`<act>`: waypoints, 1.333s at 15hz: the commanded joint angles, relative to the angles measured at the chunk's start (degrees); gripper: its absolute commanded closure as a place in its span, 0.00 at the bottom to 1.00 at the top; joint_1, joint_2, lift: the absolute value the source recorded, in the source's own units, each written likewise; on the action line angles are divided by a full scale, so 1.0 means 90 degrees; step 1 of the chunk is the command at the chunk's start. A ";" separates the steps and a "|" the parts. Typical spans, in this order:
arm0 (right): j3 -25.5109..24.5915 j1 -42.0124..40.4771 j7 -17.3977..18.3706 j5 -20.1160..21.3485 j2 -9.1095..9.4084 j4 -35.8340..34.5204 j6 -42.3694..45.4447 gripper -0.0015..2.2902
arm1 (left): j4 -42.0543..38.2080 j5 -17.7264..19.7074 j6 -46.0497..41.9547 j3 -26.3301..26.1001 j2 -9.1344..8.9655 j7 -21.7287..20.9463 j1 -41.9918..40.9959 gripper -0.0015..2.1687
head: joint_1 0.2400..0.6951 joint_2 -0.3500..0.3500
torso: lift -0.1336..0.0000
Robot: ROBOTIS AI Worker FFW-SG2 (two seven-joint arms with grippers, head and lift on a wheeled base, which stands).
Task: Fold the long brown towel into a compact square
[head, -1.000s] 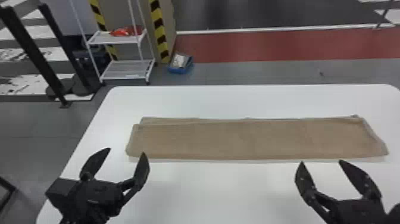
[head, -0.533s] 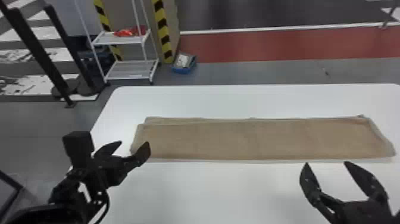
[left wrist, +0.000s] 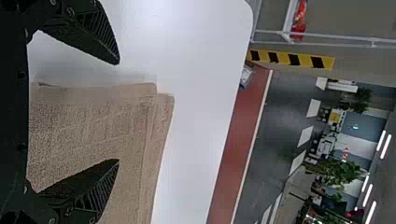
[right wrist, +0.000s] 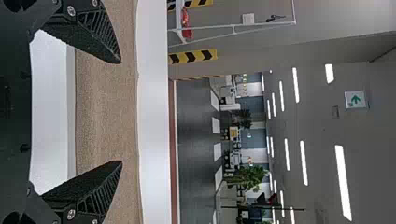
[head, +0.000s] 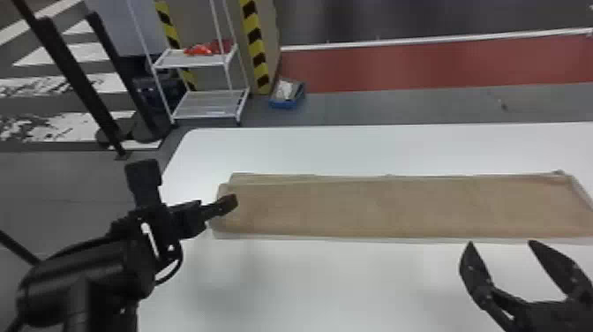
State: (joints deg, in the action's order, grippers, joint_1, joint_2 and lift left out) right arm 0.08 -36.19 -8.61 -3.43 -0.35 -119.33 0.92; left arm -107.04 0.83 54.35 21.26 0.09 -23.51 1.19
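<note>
The brown towel [head: 379, 207] lies as a long flat strip across the white table, its layered left end showing slightly offset edges. At that left end is my left gripper [head: 227, 204], turned side-on, with its tip over the towel's edge. In the left wrist view my left gripper [left wrist: 118, 112] is open, the towel's end [left wrist: 93, 126] partly between and behind its two fingers. My right gripper [head: 501, 245] stands open just in front of the towel's near edge, toward the right. In the right wrist view my right gripper [right wrist: 121, 112] has the towel [right wrist: 105, 112] beyond its spread fingers.
The white table [head: 309, 282] extends in front of and behind the towel, with its rounded far-left corner near the left arm. On the floor past it stand a white wire rack [head: 207, 103], a blue bin [head: 287, 95] and black posts [head: 70, 75].
My left gripper has turned from facing forward to side-on and moved to the towel's left end. The right gripper has kept its place, apart from a slight shift of the whole head view.
</note>
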 commanded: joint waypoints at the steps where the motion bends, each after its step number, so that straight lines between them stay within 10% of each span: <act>1: 0.0000 0.0007 0.0000 0.0000 0.0045 0.0006 0.0000 0.05 | 0.0399 -0.0044 0.0168 0.0010 -0.0026 0.0005 0.0259 0.07 | 1.00 0.74 | 0.08; 7: 0.0010 0.0046 0.0000 -0.0029 0.0045 0.0045 -0.0039 0.05 | 0.0819 -0.0132 0.0187 0.0010 0.0030 -0.0132 0.0386 0.20 | 1.00 0.73 | 0.08; 11: 0.0010 0.0056 0.0000 -0.0039 0.0045 0.0075 -0.0039 0.05 | 0.0770 -0.0073 0.0656 0.0147 0.0030 -0.0474 0.0327 0.99 | 1.00 0.72 | 0.08; 17: 0.0010 0.0105 0.0000 -0.0127 0.0045 0.0153 -0.0039 0.05 | 0.0575 -0.0083 0.0910 0.0499 0.0059 -0.1187 0.0356 0.99 | 1.00 0.71 | 0.08; 20: -0.0009 0.0134 0.0000 -0.0147 0.0045 0.0182 -0.0058 0.05 | 0.0321 -0.0073 0.1496 0.0801 0.0449 -0.1431 0.0386 0.99 | 1.00 0.73 | 0.08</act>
State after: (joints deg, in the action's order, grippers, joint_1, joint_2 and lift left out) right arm 0.12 -35.18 -8.61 -4.65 -0.35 -117.84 0.54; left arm -103.15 0.10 65.35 27.06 2.39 -36.09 4.51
